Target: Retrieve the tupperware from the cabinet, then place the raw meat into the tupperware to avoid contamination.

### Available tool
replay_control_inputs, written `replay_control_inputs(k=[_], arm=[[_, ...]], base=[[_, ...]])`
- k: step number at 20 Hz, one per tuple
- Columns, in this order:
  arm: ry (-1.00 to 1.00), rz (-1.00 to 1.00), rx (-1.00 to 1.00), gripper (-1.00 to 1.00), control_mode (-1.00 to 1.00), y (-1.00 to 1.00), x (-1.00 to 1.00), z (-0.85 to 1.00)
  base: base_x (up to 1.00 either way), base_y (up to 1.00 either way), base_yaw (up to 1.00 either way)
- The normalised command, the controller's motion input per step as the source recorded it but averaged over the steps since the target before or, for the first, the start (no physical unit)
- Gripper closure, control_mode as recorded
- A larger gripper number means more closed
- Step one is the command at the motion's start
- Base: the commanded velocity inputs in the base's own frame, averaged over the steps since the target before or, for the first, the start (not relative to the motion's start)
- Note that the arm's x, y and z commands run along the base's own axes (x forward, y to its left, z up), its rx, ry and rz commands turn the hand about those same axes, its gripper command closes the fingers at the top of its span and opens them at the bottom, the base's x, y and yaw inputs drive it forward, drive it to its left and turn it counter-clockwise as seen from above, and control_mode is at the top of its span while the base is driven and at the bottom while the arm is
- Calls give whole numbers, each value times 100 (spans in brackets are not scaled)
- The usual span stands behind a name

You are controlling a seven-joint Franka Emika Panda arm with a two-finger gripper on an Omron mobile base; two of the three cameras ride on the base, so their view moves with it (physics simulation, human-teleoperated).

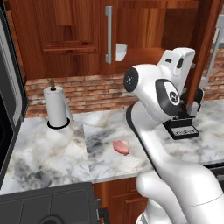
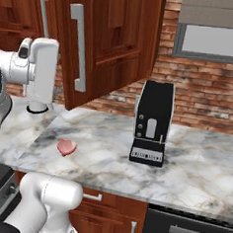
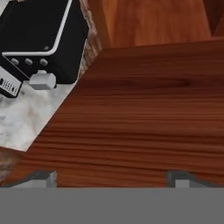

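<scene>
So the tupperware [image 1: 121, 51] is a small whitish, kinda see-through box sitting up inside the cabinet [image 1: 83, 30], on the shelf just right of the long silver bar handle [image 1: 108, 34], well above the counter. The raw meat [image 1: 121, 146] is one flat oval pink-red slab lying bare on the marble countertop [image 1: 48, 153], toward the near edge, with nothing touching it; in the right base view it sits [image 2: 66, 147] left of the coffee machine, well apart from it. Counting: one tupperware, one piece of meat, one white paper-towel roll [image 1: 57, 107] standing upright on a dark ring base at the far left by the wall, one black coffee machine [image 2: 152, 122] further right on the counter. In the right base view the cabinet door [image 2: 107, 38] is swung open over the counter. The gripper [image 3: 111, 177] looks spread wide in the hand view, its two fingertips [image 3: 41, 177] far apart at the bottom with nothing between them, right up against reddish wood that I think is the door's face, hard to say from this close. The counter is grey-white veined marble, the wall behind is red brick [image 2: 199, 100], there's a window with a blind [image 2: 214, 32] at far right, and wooden drawers below.
</scene>
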Motion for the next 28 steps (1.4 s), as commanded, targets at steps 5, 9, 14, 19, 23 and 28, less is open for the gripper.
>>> replay_control_inputs(k=[5, 9, 14, 19, 23, 28], arm=[[0, -5, -3, -100, -100, -56, -2, 0], [1, -6, -4, -100, -100, -65, 0, -1], [2, -6, -2, -100, -100, -71, 0, -4], [2, -6, 0, -100, -100, -75, 0, -7], [0, -5, 0, -100, -100, -76, 0, -6], [0, -2, 0, -100, -100, -68, 0, -6]], base=[[0, 0, 0], [0, 0, 0], [0, 0, 0], [0, 0, 0], [0, 0, 0], [0, 0, 0]])
